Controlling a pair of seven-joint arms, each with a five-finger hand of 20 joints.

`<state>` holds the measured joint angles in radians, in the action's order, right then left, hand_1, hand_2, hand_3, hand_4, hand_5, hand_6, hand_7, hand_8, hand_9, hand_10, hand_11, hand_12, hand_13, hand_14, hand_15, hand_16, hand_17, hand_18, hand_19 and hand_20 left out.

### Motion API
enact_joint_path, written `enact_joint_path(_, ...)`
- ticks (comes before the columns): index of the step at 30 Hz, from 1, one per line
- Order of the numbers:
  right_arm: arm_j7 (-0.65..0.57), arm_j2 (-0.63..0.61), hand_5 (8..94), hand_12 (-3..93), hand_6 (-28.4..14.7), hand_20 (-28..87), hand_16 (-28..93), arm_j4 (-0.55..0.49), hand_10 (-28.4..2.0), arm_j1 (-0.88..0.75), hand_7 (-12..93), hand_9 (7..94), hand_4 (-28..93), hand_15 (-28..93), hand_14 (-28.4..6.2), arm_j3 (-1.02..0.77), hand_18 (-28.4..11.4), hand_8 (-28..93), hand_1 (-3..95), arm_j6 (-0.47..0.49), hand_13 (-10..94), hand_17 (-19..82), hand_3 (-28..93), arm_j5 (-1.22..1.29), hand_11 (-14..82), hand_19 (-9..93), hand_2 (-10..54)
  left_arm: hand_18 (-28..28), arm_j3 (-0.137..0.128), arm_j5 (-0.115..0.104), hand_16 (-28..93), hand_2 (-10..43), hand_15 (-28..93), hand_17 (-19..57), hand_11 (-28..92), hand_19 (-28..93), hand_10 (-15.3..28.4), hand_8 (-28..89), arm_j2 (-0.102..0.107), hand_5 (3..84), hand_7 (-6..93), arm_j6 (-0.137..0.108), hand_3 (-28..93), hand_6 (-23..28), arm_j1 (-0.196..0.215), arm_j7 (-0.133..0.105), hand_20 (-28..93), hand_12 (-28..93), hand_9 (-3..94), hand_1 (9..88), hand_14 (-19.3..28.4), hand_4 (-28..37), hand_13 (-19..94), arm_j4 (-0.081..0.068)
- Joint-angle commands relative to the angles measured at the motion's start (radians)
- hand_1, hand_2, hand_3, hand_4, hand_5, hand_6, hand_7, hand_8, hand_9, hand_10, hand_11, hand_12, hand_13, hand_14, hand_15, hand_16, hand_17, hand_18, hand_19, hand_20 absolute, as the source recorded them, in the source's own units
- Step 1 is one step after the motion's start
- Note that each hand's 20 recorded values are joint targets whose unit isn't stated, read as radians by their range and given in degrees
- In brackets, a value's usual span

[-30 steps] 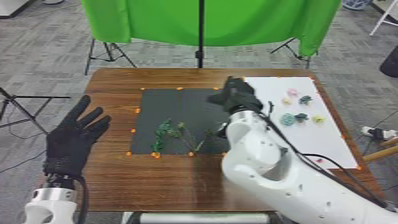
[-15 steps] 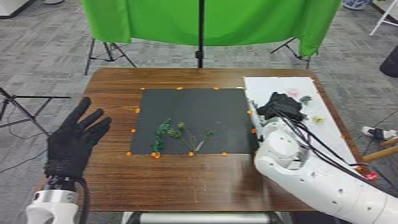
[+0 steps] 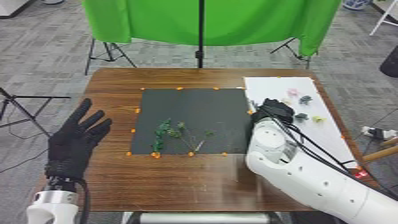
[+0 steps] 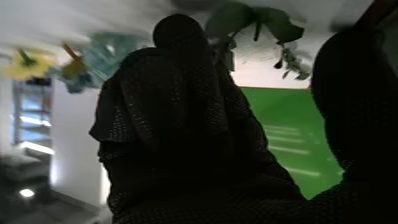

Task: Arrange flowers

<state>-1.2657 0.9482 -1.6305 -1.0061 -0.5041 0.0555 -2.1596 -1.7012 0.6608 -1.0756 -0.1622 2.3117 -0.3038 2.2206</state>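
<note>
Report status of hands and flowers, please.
Left hand open. Right hand holding green stem over white sheet. Green stems on dark mat. Right arm partly covers sheet.

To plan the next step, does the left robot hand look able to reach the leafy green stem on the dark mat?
Probably yes: the left robot hand is open, with nothing seemingly between it and the leafy green stem.
</note>
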Motion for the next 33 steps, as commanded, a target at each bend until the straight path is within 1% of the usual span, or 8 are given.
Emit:
enact_joint_path(1, 0.013, 0.035, 77.0, 17.5, -6.0, 20, 15, 0.075, -15.7, 0.034, 13, 79.7, -27, 70, -12.0, 0.115, -27.9, -11, 41.4, 0.029, 75, 38, 73, 0.013, 37.2, 93, -9.5, 28.4, 0.000, 0.007, -8, 6.1, 41, -10.9, 19, 57, 17.9, -11, -0.011, 30.5, 12.3, 0.005, 79, 4.9, -0.005, 0.024, -4, 9, 28.3, 22.3, 26.9, -28.3, 20, -0.002)
enact_joint_path(3, 0.017, 0.031, 81.9, 20.5, -5.0, 23, 16, 0.081, -13.6, 0.030, 15, 83.2, -28, 70, -10.5, 0.117, -27.0, -1, 48.4, 0.023, 77, 39, 69, 0.012, 37.2, 93, -9.5, 28.4, -0.001, 0.005, -8, 6.1, 41, -10.9, 19, 57, 17.9, -11, -0.011, 30.5, 12.3, 0.004, 79, 4.9, -0.003, 0.022, -4, 9, 28.3, 22.4, 26.9, -28.3, 20, -0.001)
enact_joint_path(6, 0.032, 0.009, 89.0, 24.6, -2.7, 28, 18, 0.075, -11.1, 0.026, 19, 89.3, -28, 69, -8.2, 0.125, -25.5, 5, 56.0, -0.004, 81, 42, 67, -0.012, 36.7, 93, -9.5, 28.4, 0.005, -0.009, -8, 6.1, 41, -10.9, 19, 57, 18.0, -11, 0.006, 30.6, 12.2, -0.014, 79, 4.9, 0.006, 0.000, -4, 9, 28.2, 22.4, 26.9, -28.3, 20, 0.000)
enact_joint_path(11, 0.046, -0.026, 90.3, 25.9, -2.9, 34, 19, 0.045, -11.0, 0.002, 19, 90.3, -28, 71, -7.9, 0.106, -24.7, 6, 57.1, -0.114, 82, 43, 69, -0.064, 38.1, 93, -9.5, 28.4, -0.004, -0.003, -8, 6.2, 41, -10.8, 19, 57, 18.0, -11, -0.003, 30.6, 12.2, -0.008, 79, 4.9, 0.012, 0.008, -4, 9, 28.3, 22.4, 26.9, -28.3, 20, 0.002)
enact_joint_path(15, 0.048, -0.041, 91.1, 25.1, -3.2, 39, 20, 0.015, -11.3, -0.001, 20, 91.1, -28, 73, -7.7, 0.091, -24.3, 7, 56.7, -0.195, 82, 43, 71, -0.092, 40.3, 93, -9.5, 28.4, -0.004, -0.006, -8, 6.1, 41, -10.8, 19, 57, 18.0, -11, 0.001, 30.6, 12.2, -0.011, 79, 4.9, 0.014, -0.001, -4, 9, 28.4, 22.3, 26.9, -28.3, 20, 0.002)
enact_joint_path(21, 0.054, -0.076, 91.7, 25.2, -3.3, 42, 20, -0.079, -11.7, -0.016, 20, 91.7, -28, 74, -8.1, 0.036, -24.2, 8, 55.9, -0.258, 83, 44, 73, -0.112, 41.0, 93, -9.5, 28.4, -0.006, -0.007, -8, 6.3, 41, -10.9, 19, 57, 18.0, -11, 0.002, 30.6, 12.3, -0.015, 79, 5.0, 0.025, -0.004, -4, 9, 28.4, 22.4, 26.9, -28.3, 20, 0.008)
enact_joint_path(28, 0.074, -0.061, 92.3, 24.8, -3.8, 45, 20, -0.239, -12.2, -0.096, 19, 92.2, -28, 75, -8.6, -0.056, -24.7, 8, 56.2, -0.206, 83, 44, 74, -0.110, 41.4, 93, -9.5, 28.4, -0.016, -0.006, -8, 6.3, 41, -10.9, 19, 57, 18.0, -11, 0.005, 30.6, 12.2, -0.022, 79, 5.0, 0.043, -0.012, -4, 9, 28.3, 22.4, 26.9, -28.3, 20, 0.017)
enact_joint_path(33, 0.073, -0.001, 92.6, 24.5, -4.2, 50, 21, -0.291, -12.4, -0.165, 19, 92.4, -28, 77, -9.6, -0.075, -25.1, 9, 56.8, -0.148, 82, 45, 73, -0.096, 41.9, 93, -9.5, 28.4, -0.013, -0.003, -8, 6.3, 42, -10.9, 19, 57, 18.0, -11, 0.002, 30.6, 12.2, -0.019, 79, 5.0, 0.042, -0.011, -4, 9, 28.3, 22.5, 27.0, -28.3, 20, 0.017)
